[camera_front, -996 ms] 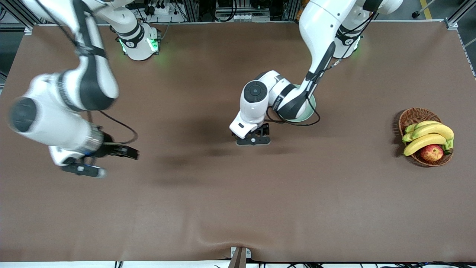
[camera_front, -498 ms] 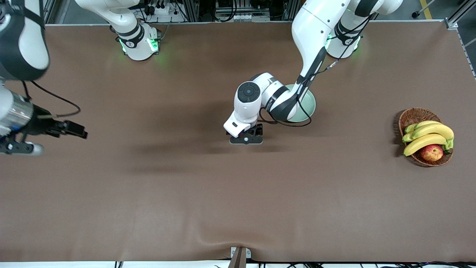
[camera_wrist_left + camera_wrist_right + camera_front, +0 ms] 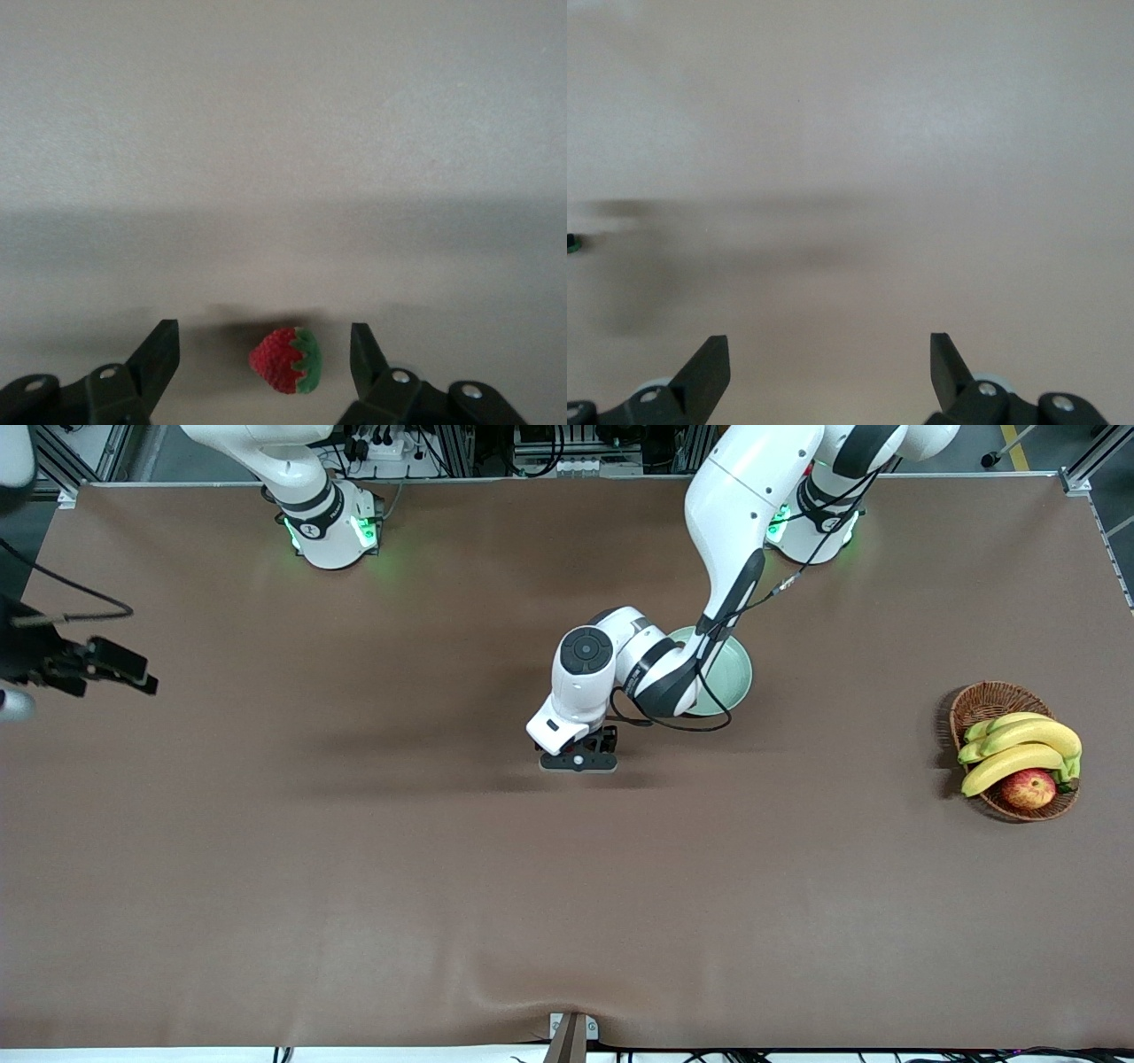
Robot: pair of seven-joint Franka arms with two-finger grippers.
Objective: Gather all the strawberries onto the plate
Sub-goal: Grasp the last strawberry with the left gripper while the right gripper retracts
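One strawberry (image 3: 285, 360), red with a green cap, lies on the brown table between the fingers of my left gripper (image 3: 264, 354). The gripper is open, with a gap on each side of the berry. In the front view the left gripper (image 3: 578, 760) is low over the table, nearer to the front camera than the plate, and it hides the berry. My left arm covers part of the pale green plate (image 3: 733, 675). My right gripper (image 3: 830, 354) is open, with only bare table under it. Its hand (image 3: 53, 666) hangs at the edge of the right arm's end.
A wicker basket (image 3: 983, 701) with bananas (image 3: 1028, 746) and an apple (image 3: 1029, 788) stands near the left arm's end. The brown tabletop (image 3: 567, 903) is wide. A cable loops from my left arm over the plate's rim.
My right arm has swung away to the edge of the right arm's end of the table. My left gripper has shifted slightly toward that end and stays over the berry.
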